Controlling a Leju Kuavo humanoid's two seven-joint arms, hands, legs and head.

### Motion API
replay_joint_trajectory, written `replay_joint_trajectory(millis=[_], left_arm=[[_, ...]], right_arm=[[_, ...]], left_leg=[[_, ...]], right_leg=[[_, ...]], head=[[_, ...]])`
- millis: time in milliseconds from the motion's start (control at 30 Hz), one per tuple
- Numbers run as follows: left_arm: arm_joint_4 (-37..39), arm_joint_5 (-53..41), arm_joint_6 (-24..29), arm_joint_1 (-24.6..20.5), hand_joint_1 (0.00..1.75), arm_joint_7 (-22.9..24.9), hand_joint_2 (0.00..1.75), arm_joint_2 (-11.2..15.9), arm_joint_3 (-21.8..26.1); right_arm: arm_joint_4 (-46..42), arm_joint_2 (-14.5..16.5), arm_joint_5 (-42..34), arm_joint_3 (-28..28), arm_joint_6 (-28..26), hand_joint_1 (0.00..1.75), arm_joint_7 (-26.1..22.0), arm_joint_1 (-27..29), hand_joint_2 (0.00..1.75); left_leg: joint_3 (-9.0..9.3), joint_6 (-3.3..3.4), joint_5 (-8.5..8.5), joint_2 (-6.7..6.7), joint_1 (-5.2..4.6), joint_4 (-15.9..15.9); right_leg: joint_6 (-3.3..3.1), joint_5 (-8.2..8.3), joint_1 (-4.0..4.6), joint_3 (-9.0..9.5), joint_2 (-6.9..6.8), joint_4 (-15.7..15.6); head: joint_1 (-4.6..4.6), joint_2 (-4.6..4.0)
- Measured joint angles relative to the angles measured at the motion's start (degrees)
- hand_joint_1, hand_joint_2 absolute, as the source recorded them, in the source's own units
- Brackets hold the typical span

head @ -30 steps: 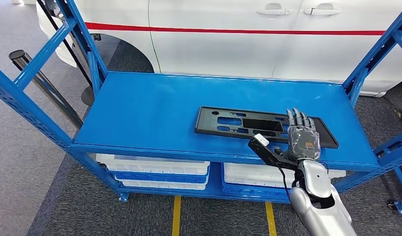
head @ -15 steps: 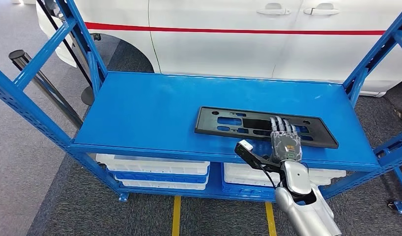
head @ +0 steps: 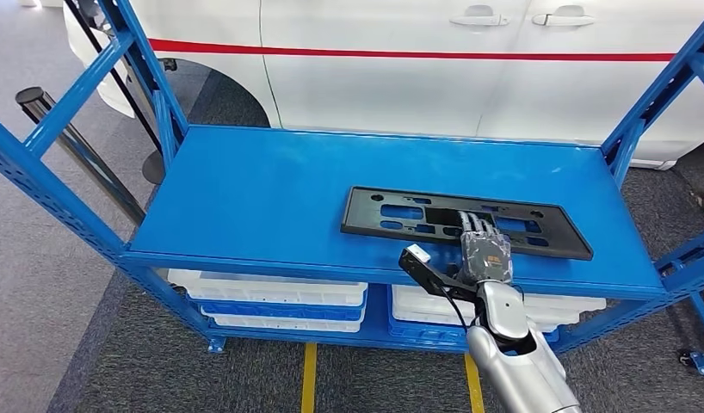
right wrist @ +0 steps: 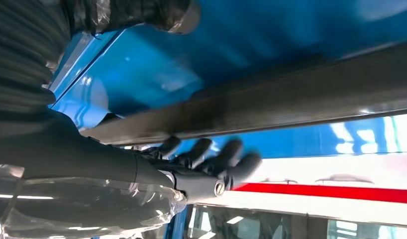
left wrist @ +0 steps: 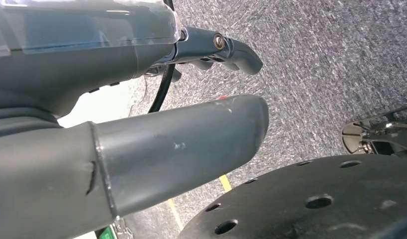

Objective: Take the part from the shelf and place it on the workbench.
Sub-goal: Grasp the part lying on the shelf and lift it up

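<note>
Reaching for the black part (head: pixel 465 222) on the blue shelf (head: pixel 271 198), the right hand (head: pixel 484 255) hovers over its near edge, fingers already partly closed, so gripping it likely comes next.

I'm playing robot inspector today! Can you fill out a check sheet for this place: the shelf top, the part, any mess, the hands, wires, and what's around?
Surface: blue shelf top, mostly bare.
Job's things: black part, a long flat panel with slots, lying flat on the shelf toward its front right.
Clutter: nothing seen on the shelf top; white and blue trays stacked on the lower level.
Hands: right hand over the part's front edge, fingers partly closed, no grip visible; left hand hanging over grey carpet, holding nothing.
Cables: black cable at the right wrist.
Surroundings: white car with a red stripe behind the shelf; yellow floor lines.
</note>
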Motion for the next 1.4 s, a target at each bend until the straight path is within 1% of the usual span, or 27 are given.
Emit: replay_joint_trajectory(millis=[267, 567, 1100, 1233, 1333, 1400], left_arm=[[0.0, 0.2, 0.5, 0.1, 0.00, 1.3, 0.00, 0.4, 0.0], [0.0, 0.3, 0.5, 0.2, 0.00, 1.5, 0.00, 0.6, 0.0], [0.0, 0.6, 0.6, 0.2, 0.00, 0.7, 0.00, 0.6, 0.1], [0.0, 2.3, -1.3, 0.1, 0.00, -0.9, 1.75, 0.5, 0.5], [0.0, 3.4, -3.8, 0.1, 0.00, -1.8, 1.75, 0.4, 1.4], [0.0, 3.4, -4.0, 0.1, 0.00, -2.2, 1.75, 0.3, 1.7]], right_arm=[[1.5, 1.7, -2.3, 0.4, -2.7, 1.75, -1.5, 0.2, 1.75], [2.2, 3.0, -2.6, 1.0, -2.8, 1.75, -1.8, 0.2, 1.75], [2.0, 3.1, -2.6, 1.5, -2.2, 1.75, -1.8, 0.1, 1.75], [0.7, 3.1, -2.6, 1.7, -1.2, 1.75, -1.7, 0.1, 1.75], [-0.8, 3.0, -2.5, 2.1, -0.1, 1.75, -1.7, 0.2, 1.75], [-1.9, 2.7, -2.4, 2.6, 0.4, 1.75, -1.9, 0.3, 1.75]], left_leg=[[0.02, 0.00, 0.00, 0.03, 0.01, 0.0], [0.04, 0.00, 0.01, 0.01, 0.01, 0.0], [0.06, 0.00, 0.01, 0.02, 0.01, 0.0], [0.06, 0.00, 0.01, 0.02, 0.01, 0.0], [0.06, 0.00, 0.01, 0.03, 0.01, 0.0], [0.05, 0.00, 0.01, 0.04, 0.01, 0.0]], right_leg=[[0.00, 0.00, 0.01, 0.01, 0.02, 0.0], [0.00, 0.00, 0.00, 0.05, 0.01, 0.0], [-0.01, 0.01, 0.00, 0.06, 0.02, 0.0], [-0.01, 0.01, 0.00, 0.05, 0.03, 0.0], [-0.02, 0.02, 0.00, 0.04, 0.05, 0.0], [-0.02, 0.02, 0.00, 0.02, 0.06, 0.0]], head=[[0.01, 0.00], [0.00, 0.00], [0.00, 0.00], [0.01, 0.00], [0.01, 0.00], [0.01, 0.00]])
